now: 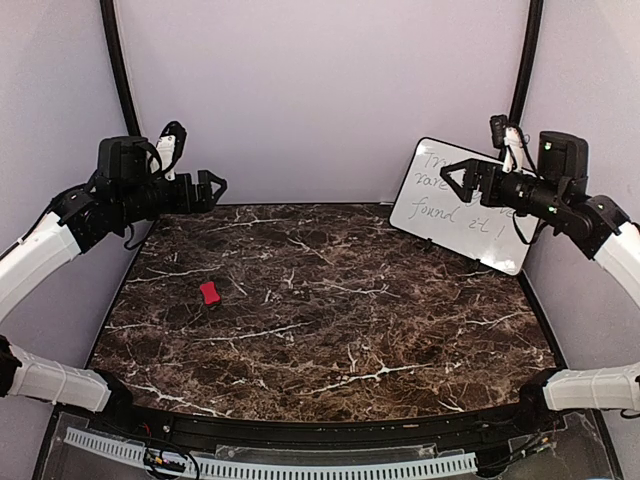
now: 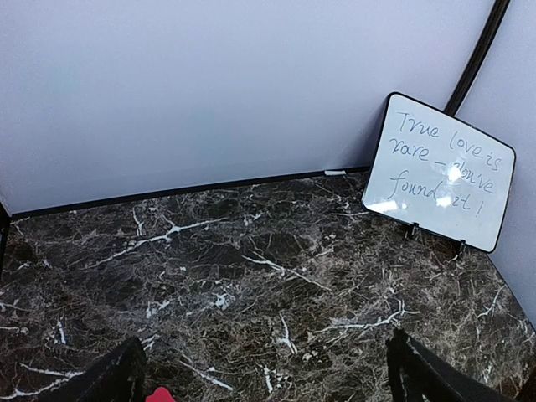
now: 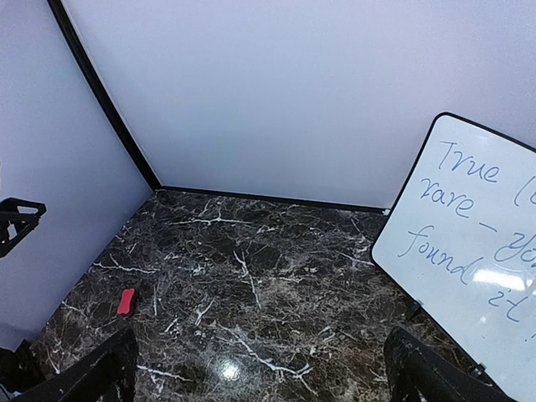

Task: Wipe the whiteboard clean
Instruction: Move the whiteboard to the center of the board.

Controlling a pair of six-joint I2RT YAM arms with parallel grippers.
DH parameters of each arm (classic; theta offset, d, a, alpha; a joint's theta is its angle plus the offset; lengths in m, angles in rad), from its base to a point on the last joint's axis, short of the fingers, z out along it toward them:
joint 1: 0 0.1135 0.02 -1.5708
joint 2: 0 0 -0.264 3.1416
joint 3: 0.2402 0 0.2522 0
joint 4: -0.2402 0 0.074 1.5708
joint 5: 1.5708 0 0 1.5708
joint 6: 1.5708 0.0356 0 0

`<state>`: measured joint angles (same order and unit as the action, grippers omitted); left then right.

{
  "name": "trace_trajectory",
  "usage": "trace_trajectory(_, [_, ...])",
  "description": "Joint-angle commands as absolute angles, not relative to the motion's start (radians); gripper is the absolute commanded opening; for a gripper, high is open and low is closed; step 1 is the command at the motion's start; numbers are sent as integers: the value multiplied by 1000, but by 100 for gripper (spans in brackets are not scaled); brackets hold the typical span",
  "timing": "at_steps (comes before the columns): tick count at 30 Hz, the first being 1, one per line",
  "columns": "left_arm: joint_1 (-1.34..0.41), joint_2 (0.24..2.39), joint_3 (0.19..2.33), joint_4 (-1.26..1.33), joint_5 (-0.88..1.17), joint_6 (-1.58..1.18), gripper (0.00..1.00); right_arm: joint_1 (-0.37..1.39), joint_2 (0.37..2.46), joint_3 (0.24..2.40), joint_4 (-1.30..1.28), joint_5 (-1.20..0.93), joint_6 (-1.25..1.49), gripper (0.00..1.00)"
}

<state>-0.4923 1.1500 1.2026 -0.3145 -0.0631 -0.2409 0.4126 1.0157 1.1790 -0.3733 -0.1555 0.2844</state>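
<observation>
Leaning back into the far corner, the whiteboard (image 1: pixel 472 238) stands on its small black feet just ahead of the right end effector (image 1: pixel 447 182), a little to that end effector's right in its wrist view. We judge that the tilt is what keeps it upright: the walls (image 1: pixel 320 100) behind take its weight, and the written face turns out toward the arms. That same backing should let a wiping push land without tipping the board over, though the feet may slide on the polished desk (image 1: pixel 330 340). Blue-grey handwriting covers the whole face, so none of the erasing is done yet.

The right end effector hangs in the air with its fingers spread wide and nothing between them, facing the board but apart from it. We read it as well placed to steady the board.

The red eraser (image 1: pixel 210 293) lies flat on the desk, below and in front of the left end effector (image 1: pixel 218 188), well apart from the board. The left end effector is likewise spread wide and empty, raised above the desk. Being the closer one, we expect it to fetch the eraser first.
</observation>
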Motion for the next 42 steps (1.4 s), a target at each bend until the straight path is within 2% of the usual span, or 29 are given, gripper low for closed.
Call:
trace_trajectory(1, [-495, 1145, 1198, -314, -60, -249, 99, 419, 1004, 1125, -333, -2, 317, 99])
trace_trajectory(7, [-495, 1149, 1185, -311, -62, -254, 99, 419, 1031, 1092, -348, 166, 301, 99])
trace_trajectory(13, [-495, 1150, 1155, -296, -62, -259, 99, 419, 1064, 1023, -309, 391, 396, 99])
trace_trajectory(26, [-495, 1148, 986, -155, -26, -212, 99, 418, 1290, 922, -134, 541, 563, 99])
trace_trajectory(34, [-495, 1163, 997, -167, -18, -186, 99, 390, 1481, 930, -84, 621, 621, 88])
trace_trajectory(37, [-495, 1147, 980, -162, -23, -179, 99, 349, 1555, 937, -83, 580, 647, 75])
trace_trajectory(42, [-495, 1118, 926, -110, -9, -181, 99, 313, 1618, 924, -57, 582, 665, 72])
